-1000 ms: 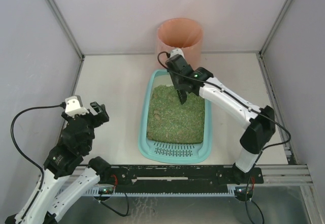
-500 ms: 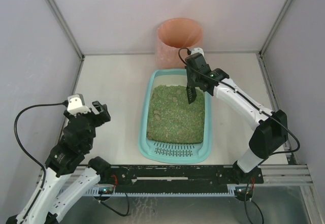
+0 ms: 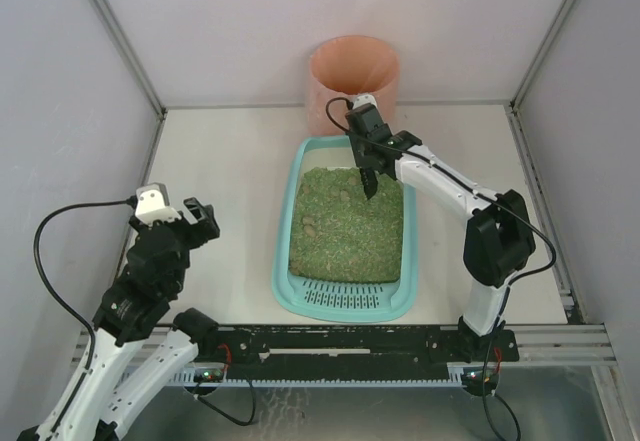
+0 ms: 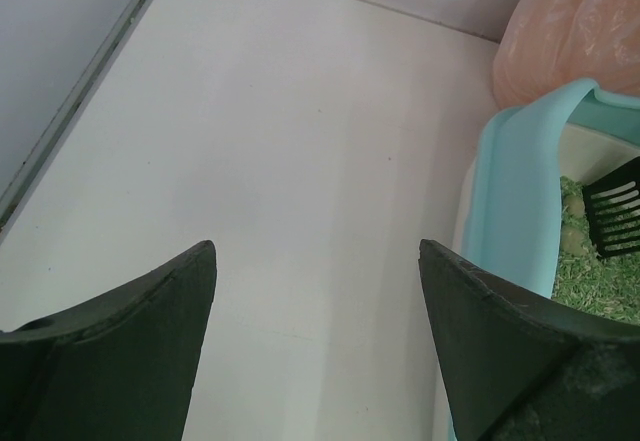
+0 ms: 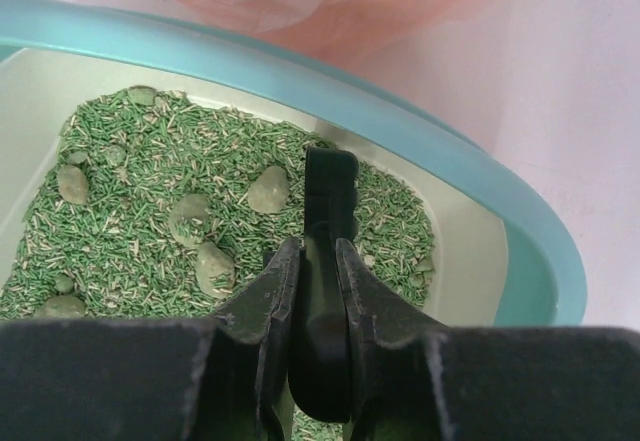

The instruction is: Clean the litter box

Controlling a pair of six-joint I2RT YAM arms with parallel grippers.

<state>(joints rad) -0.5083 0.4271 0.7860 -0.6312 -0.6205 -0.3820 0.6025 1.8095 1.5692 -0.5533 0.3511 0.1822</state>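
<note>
The litter box stands on the table, right of centre, long side running away from the arm bases; its slotted grate is at the end nearest the bases; its far end lies just beside the round pink-orange bin, and contact between the two cannot be confirmed. Green-brown granules fill the tray beyond the grate; the right wrist view shows several rounded lumps among them near the far wall.

The right gripper is positioned over the far end of the litter box; its jaws are closed tight on the handle of a black slotted scoop; the right wrist view shows the handle clamped between both fingers, the scoop seen edge-on and pointing at the granules. The scoop's slotted blade sits inside the tray walls, close to the granules; whether it touches them cannot be told.

The left gripper hangs over bare table to the left of the litter box, apart from it; its jaws stand wide apart and grip nothing; the left wrist view shows only table between the two fingers, with the teal rim beyond the right-hand finger.
</note>
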